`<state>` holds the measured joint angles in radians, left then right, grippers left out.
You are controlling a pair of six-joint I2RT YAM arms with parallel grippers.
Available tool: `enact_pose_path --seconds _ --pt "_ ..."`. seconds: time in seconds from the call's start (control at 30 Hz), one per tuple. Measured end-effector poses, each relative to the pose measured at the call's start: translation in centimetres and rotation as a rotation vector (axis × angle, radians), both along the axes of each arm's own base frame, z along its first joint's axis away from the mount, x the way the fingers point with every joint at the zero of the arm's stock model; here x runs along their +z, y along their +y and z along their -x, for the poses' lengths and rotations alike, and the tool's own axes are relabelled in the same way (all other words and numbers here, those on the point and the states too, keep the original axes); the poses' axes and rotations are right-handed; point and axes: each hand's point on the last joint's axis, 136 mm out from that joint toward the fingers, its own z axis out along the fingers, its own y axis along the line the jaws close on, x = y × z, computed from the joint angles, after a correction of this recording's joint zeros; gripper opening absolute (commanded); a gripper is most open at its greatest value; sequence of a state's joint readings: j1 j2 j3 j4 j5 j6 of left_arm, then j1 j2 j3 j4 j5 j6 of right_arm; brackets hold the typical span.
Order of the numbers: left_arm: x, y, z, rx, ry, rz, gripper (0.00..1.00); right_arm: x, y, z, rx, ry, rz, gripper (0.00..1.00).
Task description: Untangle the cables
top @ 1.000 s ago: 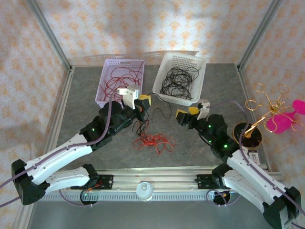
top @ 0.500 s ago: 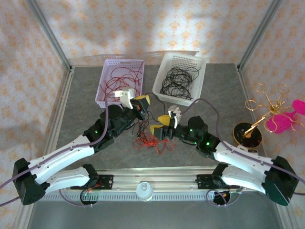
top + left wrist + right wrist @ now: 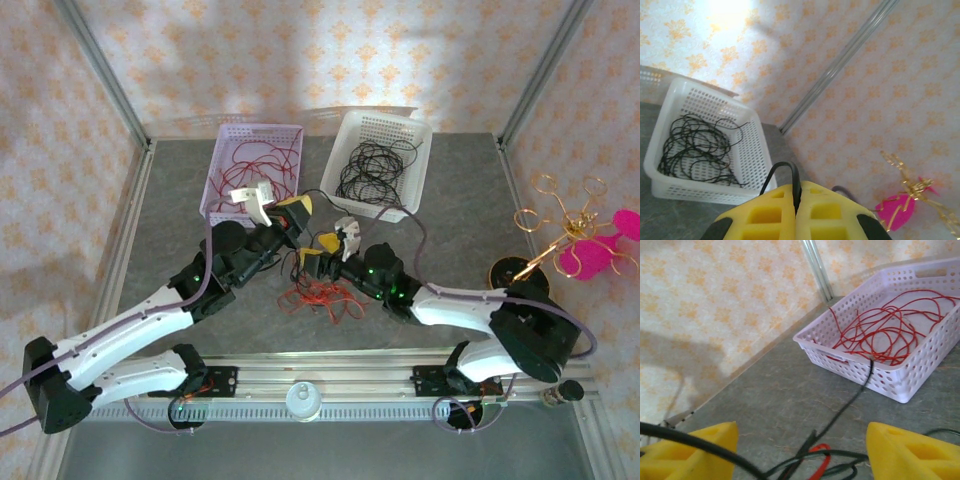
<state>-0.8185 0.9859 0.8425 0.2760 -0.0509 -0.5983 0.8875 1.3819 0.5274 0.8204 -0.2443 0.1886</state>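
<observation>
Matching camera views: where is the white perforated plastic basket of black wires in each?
Top external: white basket, rear, right of centre.
Left wrist: basket in left half.
Right wrist: faces the lilac perforated basket instead.
Shared landmark: metal corner post behind it; same post in left wrist.

The tabletop (image 3: pixel 170 230) lies bare along its left edge and in its far right corner, with room to pass. Two baskets block the far edge: the lilac basket (image 3: pixel 211 190) left of centre and the white basket (image 3: pixel 418 170) just beside it. A gold wire stand (image 3: pixel 545 235) crowds the right edge. At the centre both arms meet over the cables (image 3: pixel 322 295). There the left end effector (image 3: pixel 297 212) and right end effector (image 3: pixel 322 258) sit near each other, leaving little gap.
</observation>
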Motion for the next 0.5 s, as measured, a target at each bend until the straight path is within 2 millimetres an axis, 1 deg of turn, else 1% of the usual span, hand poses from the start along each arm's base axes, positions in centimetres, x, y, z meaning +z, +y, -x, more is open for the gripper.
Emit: enact_pose_path --seconds 0.07,0.1,0.2,0.3,0.37,0.43,0.5 --pt "0.9 0.1 0.3 -0.01 -0.012 0.023 0.0 -1.2 0.1 -0.3 -0.011 0.025 0.018 0.38" --pt "1.2 0.0 0.4 -0.017 -0.018 0.029 0.0 -1.9 0.1 -0.4 -0.016 0.041 0.031 0.36" --pt "2.3 0.0 0.6 -0.027 -0.031 0.047 0.0 -4.0 0.0 -0.6 -0.03 0.089 0.078 0.36" --pt "3.1 0.0 0.7 -0.034 -0.043 0.059 0.0 -5.0 -0.3 -0.8 -0.048 0.109 0.105 0.38" --pt "3.8 0.0 0.9 -0.038 -0.053 0.069 0.0 -5.3 -0.5 -0.9 -0.062 0.113 0.116 0.42" --pt "4.5 0.1 1.0 -0.041 -0.064 0.079 0.0 -6.0 -1.0 -0.9 -0.079 0.121 0.139 0.43" --pt "5.5 0.2 1.2 -0.045 -0.08 0.094 0.0 -7.2 -1.7 -0.8 -0.101 0.136 0.173 0.43"
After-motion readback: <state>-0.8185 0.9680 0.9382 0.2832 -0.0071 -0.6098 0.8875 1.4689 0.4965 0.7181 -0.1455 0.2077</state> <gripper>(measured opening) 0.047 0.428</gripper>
